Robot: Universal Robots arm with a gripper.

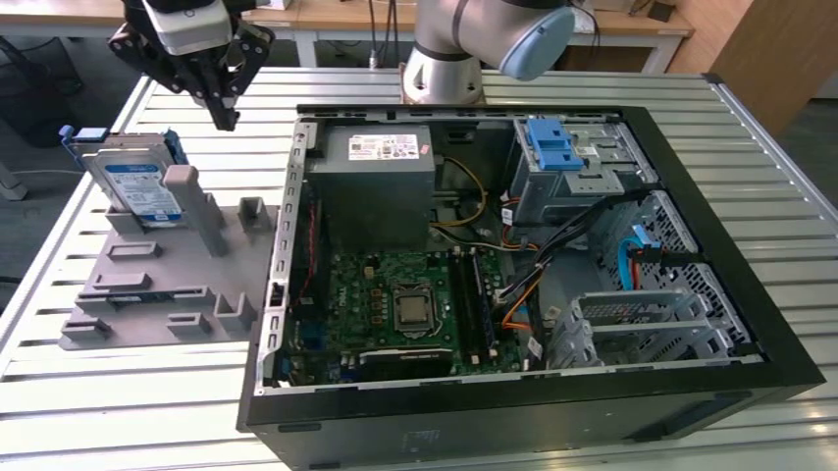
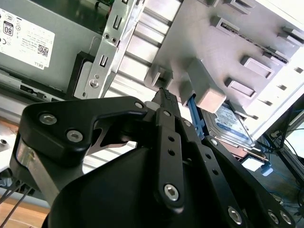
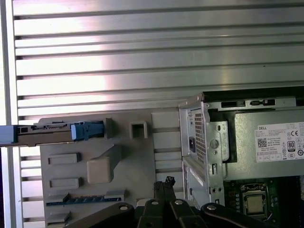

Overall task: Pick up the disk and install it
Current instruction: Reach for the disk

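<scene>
While the arm is hovering off to the side, the exterior view is showing the black two-finger gripper [image 1: 226, 120] hanging high over the slatted metal table [image 1: 131, 402]. It's sitting up and to the exterior view's right of the disk [image 1: 137, 188], the flat silver-grey hard drive with the white-and-blue label and blue plastic carrier. The jaws are looking closed to a point and carrying nothing.

The disk is standing on edge in a slot of the grey plastic fixture plate [image 1: 157, 294], apart from the gripper. My guess is it's being parked upright so its top edge is sticking up for pinching. Next to the plate, the open black computer case [image 1: 524, 417] is lying on its side. The grey power-supply box [image 1: 380, 186] and the metal drive cage with a blue latch [image 1: 556, 147] are sitting inside it. The disk isn't in there, so nothing's installed yet.

In the second wrist view, the gripper [image 2: 165, 97] fingers are meeting at the tip with nothing between them. The disk [image 2: 228, 123] is peeking out past a grey block of the fixture plate [image 2: 209, 42], clear of the tips.

In the first wrist view, the camera is looking straight down. The disk [image 3: 52, 134] is showing edge-on in its slot, and the gripper [image 3: 167, 183] tip is hanging over the plate's side nearest the case, well apart from the disk.
</scene>
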